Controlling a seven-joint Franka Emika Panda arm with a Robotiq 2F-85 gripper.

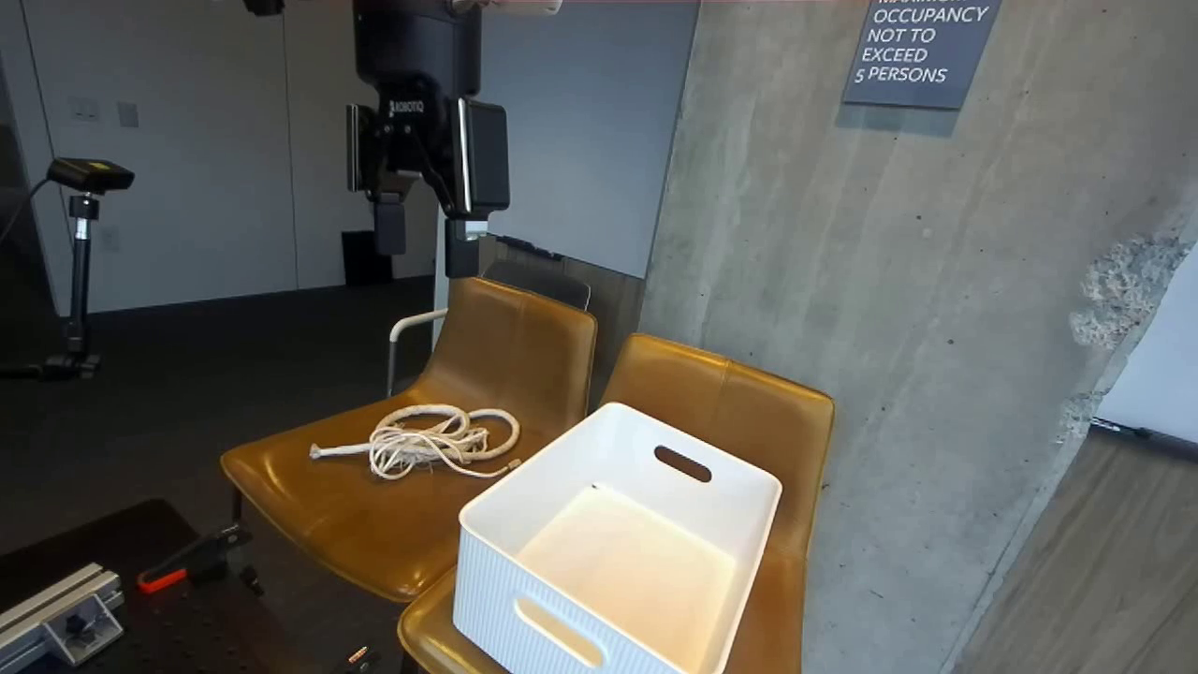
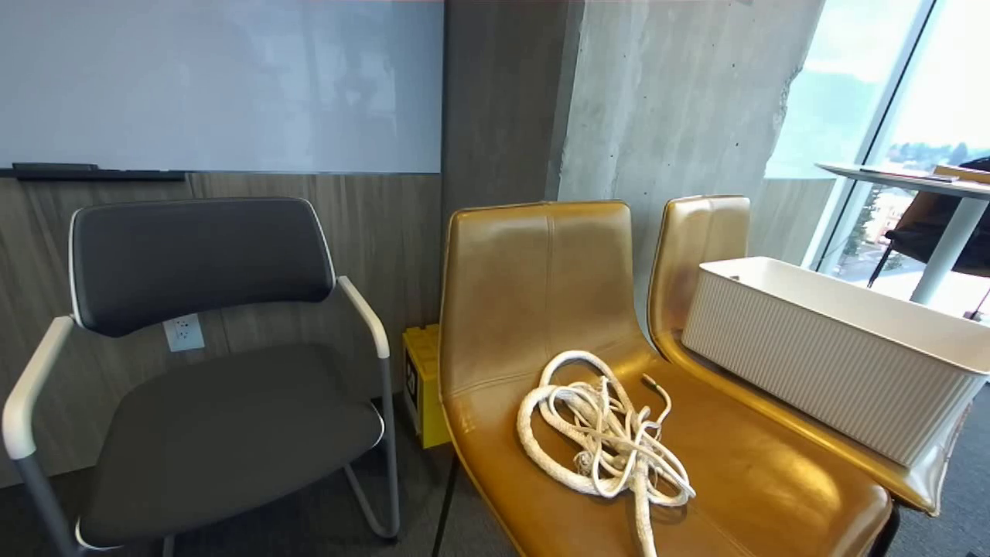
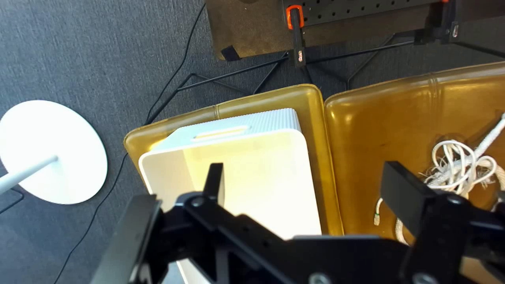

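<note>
My gripper point(image 1: 426, 239) is open and empty, hanging high above the chairs; its two fingers point(image 3: 307, 183) stand wide apart in the wrist view. A white ribbed bin point(image 1: 496, 590) with handle slots sits on a tan chair; its wall shows in an exterior view point(image 2: 812, 356) and its rim area in the wrist view point(image 3: 272, 120). No object shows inside it. A tangled white rope point(image 1: 407, 454) lies on the neighbouring tan chair, also seen in an exterior view point(image 2: 642, 464) and the wrist view point(image 3: 459, 173). The gripper touches neither; its right finger partly covers the rope in the wrist view.
The tan chair under the rope point(image 1: 309, 496) has a backrest behind it; the bin's chair point(image 1: 739, 402) stands beside it, against a concrete wall point(image 1: 889, 309). A dark table with clamps point(image 3: 252, 35) and a round white base point(image 3: 79, 157) are nearby. A grey armchair point(image 2: 209, 255) stands farther off.
</note>
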